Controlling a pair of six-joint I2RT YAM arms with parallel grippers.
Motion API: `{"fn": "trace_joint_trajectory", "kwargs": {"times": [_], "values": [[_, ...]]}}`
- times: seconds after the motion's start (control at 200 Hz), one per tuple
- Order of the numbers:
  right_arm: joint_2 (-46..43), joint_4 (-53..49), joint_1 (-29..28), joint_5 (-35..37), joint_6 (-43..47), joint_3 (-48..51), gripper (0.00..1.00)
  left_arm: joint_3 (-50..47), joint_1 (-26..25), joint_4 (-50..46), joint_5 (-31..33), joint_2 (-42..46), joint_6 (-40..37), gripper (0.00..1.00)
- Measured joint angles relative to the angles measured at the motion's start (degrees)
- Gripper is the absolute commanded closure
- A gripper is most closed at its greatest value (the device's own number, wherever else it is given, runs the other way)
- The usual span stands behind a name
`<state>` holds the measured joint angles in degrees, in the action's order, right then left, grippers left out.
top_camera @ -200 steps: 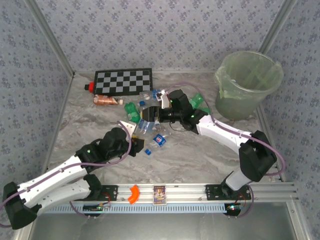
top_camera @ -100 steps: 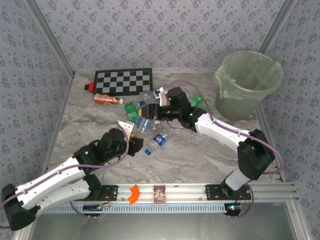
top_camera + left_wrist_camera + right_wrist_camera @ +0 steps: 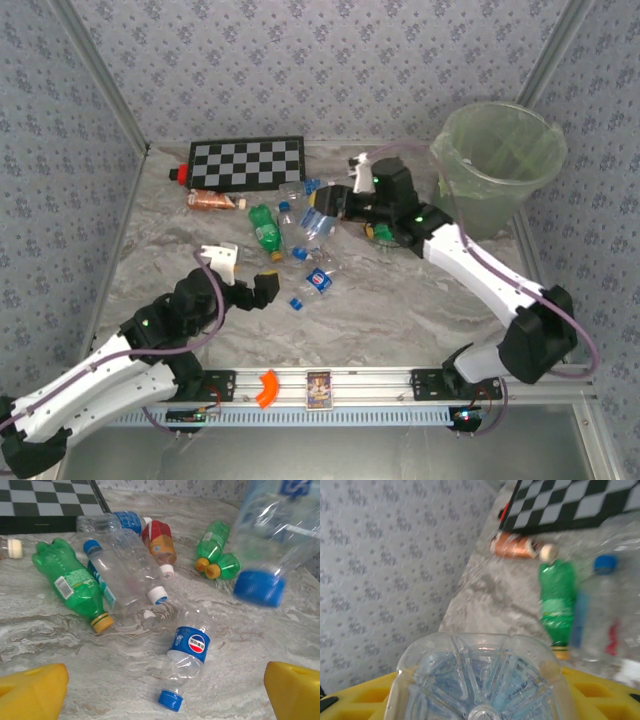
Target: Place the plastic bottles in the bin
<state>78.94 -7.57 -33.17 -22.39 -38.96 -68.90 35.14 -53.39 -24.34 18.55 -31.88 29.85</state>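
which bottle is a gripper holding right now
The clear, blue-capped bottle, clamped in the right gripper. The others, like the green bottle, lie loose on the table.

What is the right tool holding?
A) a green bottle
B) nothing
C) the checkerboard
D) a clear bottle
D: the right tool is closed around a clear bottle, whose base shows in the right wrist view.

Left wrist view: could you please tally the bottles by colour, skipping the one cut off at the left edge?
Green bottles: 3
Clear bottles: 5
Orange-brown bottle: 1
Total: 9
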Motion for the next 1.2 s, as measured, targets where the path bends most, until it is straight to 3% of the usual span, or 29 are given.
{"fn": "trace_joint_trajectory", "kwargs": {"times": [0.18,0.37,0.71,1.204], "values": [[-5.79,-9.6,7.34,7.08,3.82,-5.64,0.51,-0.07,0.02,-1.27,1.55,1.77,0.94,0.0],[-10.32,-16.33,18.97,16.72,7.08,-13.18,0.51,-1.38,0.0,-1.14,1.66,2.75,1.33,0.0],[-8.85,-20.98,33.9,31.43,11.61,-23.63,0.51,-3.76,0.0,0.52,0.13,3.72,2.51,0.0],[3.65,-23.58,39.6,43.21,19.74,-32.37,0.49,-4.79,0.0,0.48,-0.96,6.97,3.87,0.0]]}}
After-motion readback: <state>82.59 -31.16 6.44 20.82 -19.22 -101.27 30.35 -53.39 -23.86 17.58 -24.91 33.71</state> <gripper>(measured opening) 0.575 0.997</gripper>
